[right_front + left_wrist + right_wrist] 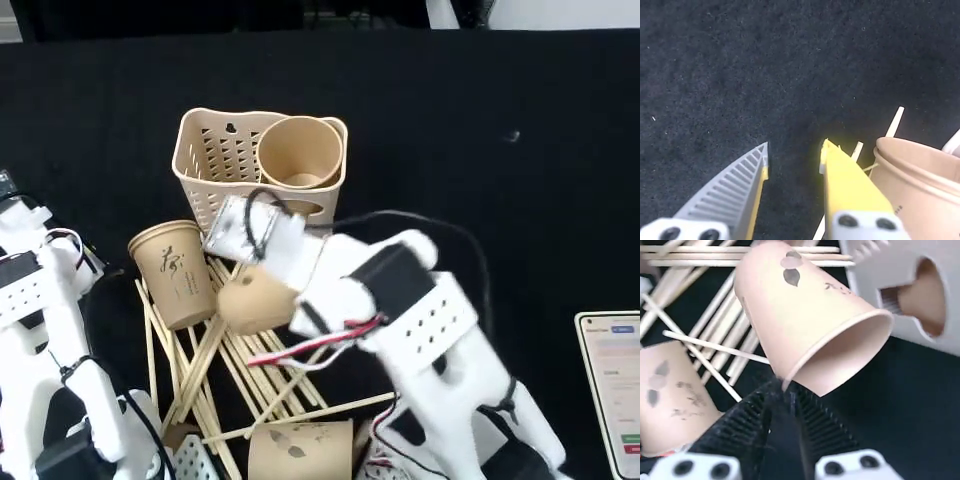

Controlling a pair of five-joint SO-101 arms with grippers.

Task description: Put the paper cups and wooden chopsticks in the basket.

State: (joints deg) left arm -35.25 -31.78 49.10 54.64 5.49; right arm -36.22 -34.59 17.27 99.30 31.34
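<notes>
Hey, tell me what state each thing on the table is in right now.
basket: upright, holding a cup
cup in basket: upright
cup by left gripper: on its side
held cup: tilted
fallen cup: on its side
chopsticks: loose on the table
left gripper: open, empty
right gripper: shut on held cup's rim

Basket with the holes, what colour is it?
The basket is cream-beige, with rows of small holes in its walls; the high view shows it best.
</notes>
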